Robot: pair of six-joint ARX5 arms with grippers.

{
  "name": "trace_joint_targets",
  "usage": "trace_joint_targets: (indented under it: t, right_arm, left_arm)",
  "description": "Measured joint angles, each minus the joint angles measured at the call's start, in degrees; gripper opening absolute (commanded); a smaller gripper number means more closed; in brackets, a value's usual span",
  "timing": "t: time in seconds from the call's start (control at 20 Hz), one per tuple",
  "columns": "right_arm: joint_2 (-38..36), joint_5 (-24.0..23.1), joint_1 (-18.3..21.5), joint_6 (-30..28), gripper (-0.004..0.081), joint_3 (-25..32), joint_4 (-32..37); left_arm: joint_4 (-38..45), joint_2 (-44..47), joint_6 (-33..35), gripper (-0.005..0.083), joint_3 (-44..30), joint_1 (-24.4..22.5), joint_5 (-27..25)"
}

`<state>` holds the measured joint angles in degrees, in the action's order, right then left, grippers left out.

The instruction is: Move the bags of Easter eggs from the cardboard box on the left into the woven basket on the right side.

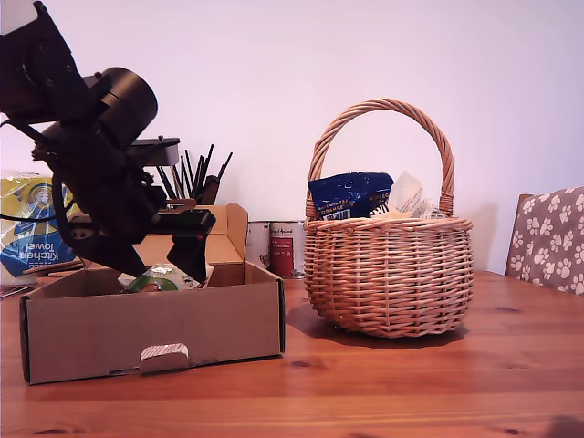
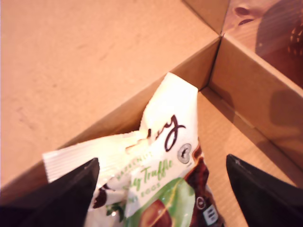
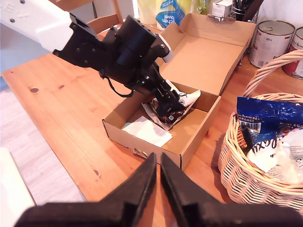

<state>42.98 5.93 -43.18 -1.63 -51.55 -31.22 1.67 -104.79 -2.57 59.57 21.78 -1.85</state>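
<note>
The cardboard box [image 1: 91,319] lies open at the exterior view's left. In it is a green-and-white bag of Easter eggs [image 1: 160,276], leaning into a corner of the box [image 2: 94,71]. My first gripper [image 2: 161,198] is down in the box, open, with its fingers either side of that bag [image 2: 161,156]. The woven basket [image 1: 388,274] stands at the exterior view's right and holds a dark blue bag [image 1: 351,194] and a white one [image 1: 408,194]. My second gripper [image 3: 157,184] hangs high over the table in front of the box [image 3: 189,137], shut and holding nothing.
A white paper card [image 3: 147,132] lies on the box floor. Behind the box are a kitchen towel pack [image 1: 23,224], a holder of black utensils [image 1: 196,178] and tins [image 1: 283,246]. A chair with a paw-print cushion [image 1: 547,237] is at the exterior view's right edge.
</note>
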Motion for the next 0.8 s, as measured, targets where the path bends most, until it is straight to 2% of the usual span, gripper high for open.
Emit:
trace_joint_targets:
  t: [0.05,0.15,0.3,0.35,0.4,0.5,0.8]
  right_arm:
    - [0.0,0.52,0.0,-0.02,-0.0013,0.0,0.0]
    - [0.0,1.25,0.0,-0.02,-0.0013,0.0,0.07]
    - [0.0,1.25,0.0,-0.02,-0.0013,0.0,0.11]
    - [0.0,1.25,0.0,-0.02,-0.0013,0.0,0.11]
    - [0.0,1.25,0.0,-0.02,-0.0013,0.0,0.11]
    - [0.0,1.25,0.0,-0.02,-0.0013,0.0,0.11]
    - [0.0,1.25,0.0,-0.02,-0.0013,0.0,0.11]
  left_arm:
    - [0.02,-0.63,-0.2,0.0759,0.11,0.0,0.0]
    - [0.0,-1.9,-0.24,0.0642,0.22,-0.02,-0.02]
    - [-0.02,-2.6,-0.22,0.0284,0.22,-0.02,-0.17]
    - [-0.09,-2.6,-0.24,0.0189,0.24,-0.07,-0.17]
    - [-0.09,-2.6,-0.24,0.0137,0.24,-0.07,-0.11]
    - [0.0,-2.6,-0.24,0.0107,0.33,-0.07,0.07]
    - [-3.61,-1.97,0.09,0.0107,1.99,-0.02,3.02]
